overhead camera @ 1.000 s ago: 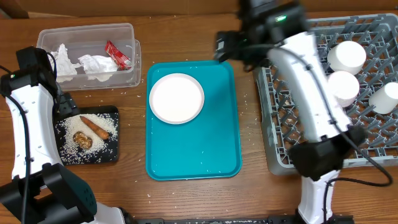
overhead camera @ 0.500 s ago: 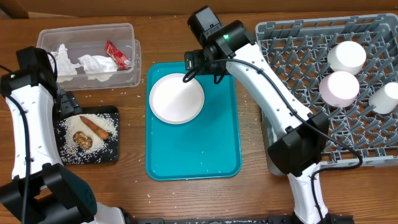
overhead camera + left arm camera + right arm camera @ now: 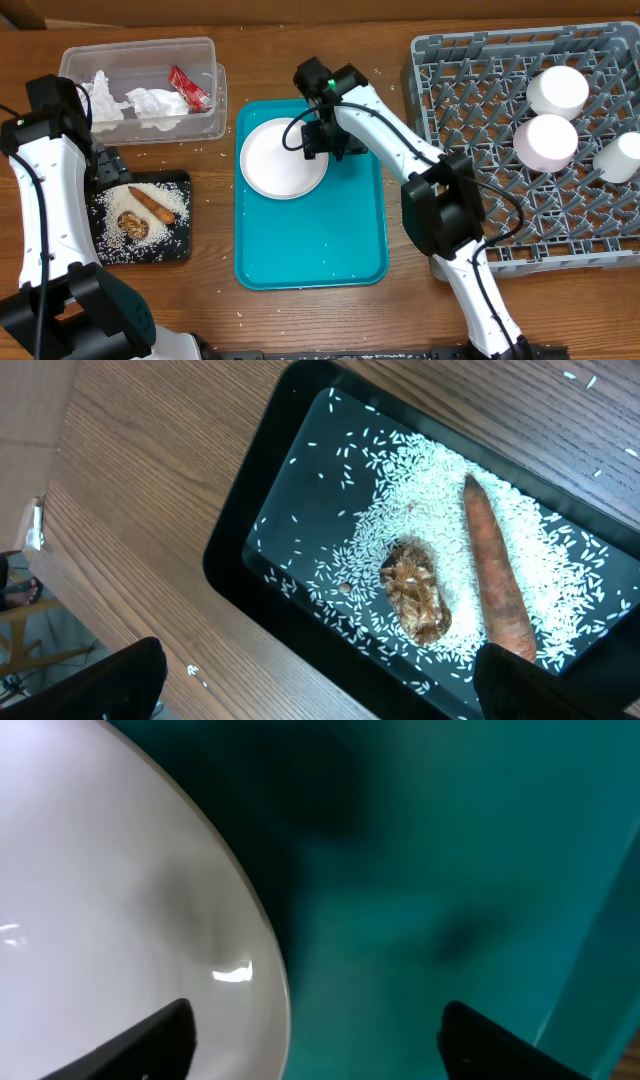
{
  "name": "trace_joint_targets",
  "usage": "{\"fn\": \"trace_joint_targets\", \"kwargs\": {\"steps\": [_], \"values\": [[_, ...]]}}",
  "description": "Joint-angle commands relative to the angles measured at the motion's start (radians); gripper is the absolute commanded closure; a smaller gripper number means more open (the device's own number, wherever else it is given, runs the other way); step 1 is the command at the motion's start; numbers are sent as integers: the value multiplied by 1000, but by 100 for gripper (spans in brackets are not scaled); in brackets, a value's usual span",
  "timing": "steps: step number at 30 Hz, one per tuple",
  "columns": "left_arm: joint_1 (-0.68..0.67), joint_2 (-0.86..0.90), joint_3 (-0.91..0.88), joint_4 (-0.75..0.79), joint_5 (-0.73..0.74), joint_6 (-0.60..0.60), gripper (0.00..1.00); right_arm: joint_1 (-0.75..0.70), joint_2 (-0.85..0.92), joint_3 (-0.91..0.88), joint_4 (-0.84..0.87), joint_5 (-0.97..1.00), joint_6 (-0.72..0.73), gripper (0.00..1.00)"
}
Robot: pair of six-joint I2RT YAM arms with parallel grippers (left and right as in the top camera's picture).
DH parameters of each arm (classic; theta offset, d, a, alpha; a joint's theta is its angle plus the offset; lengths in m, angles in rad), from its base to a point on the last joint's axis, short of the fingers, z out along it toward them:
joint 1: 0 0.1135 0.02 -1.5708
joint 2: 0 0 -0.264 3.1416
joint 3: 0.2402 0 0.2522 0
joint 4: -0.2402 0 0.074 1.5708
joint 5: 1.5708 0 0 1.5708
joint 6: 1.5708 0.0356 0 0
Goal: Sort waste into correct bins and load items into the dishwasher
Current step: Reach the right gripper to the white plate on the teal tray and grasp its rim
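Note:
A large round white plate (image 3: pixel 280 160) lies on the teal serving tray (image 3: pixel 310 245). My right gripper (image 3: pixel 327 141) is open and low over the plate's right rim (image 3: pixel 150 920); one finger is above the plate, the other above the teal tray (image 3: pixel 450 870). My left gripper (image 3: pixel 103 165) is open beside the black tray (image 3: pixel 110 250), which holds rice (image 3: pixel 420 510), a carrot piece (image 3: pixel 497 595) and a brown lump (image 3: pixel 415 590). The clear tub (image 3: pixel 140 55) holds white napkins (image 3: pixel 155 103) and a red-and-white wrapper (image 3: pixel 188 88). The grey rack (image 3: pixel 480 210) holds white dishes (image 3: pixel 546 140).
Loose rice grains lie scattered on the wooden table around the black tray and the teal tray. The rack fills the right side of the table. The table's left edge (image 3: pixel 45 510) shows in the left wrist view.
My right arm has come down onto the plate's right rim. The left arm has not moved.

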Motion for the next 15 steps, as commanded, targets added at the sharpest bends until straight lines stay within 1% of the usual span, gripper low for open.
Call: {"fn": "trace_joint_targets", "kwargs": {"steps": [1,3,5,8,13,14,15], "values": [[4,2,10,1,5,15,0,7,29,3,4,-19,2,28],[4,2,10,1,5,15,0,7,37,3,3,-25,1,33],[4,2,10,1,5,15,0,9,39,3,4,-32,2,42],[4,2,10,1,5,15,0,10,39,3,4,-41,5,58],[4,2,10,2,5,15,0,10,35,14,-21,-99,5,92],[4,2,10,1,5,15,0,8,34,24,-33,-99,5,96],[4,2,10,1,5,15,0,5,32,37,-47,-96,5,96]]}}
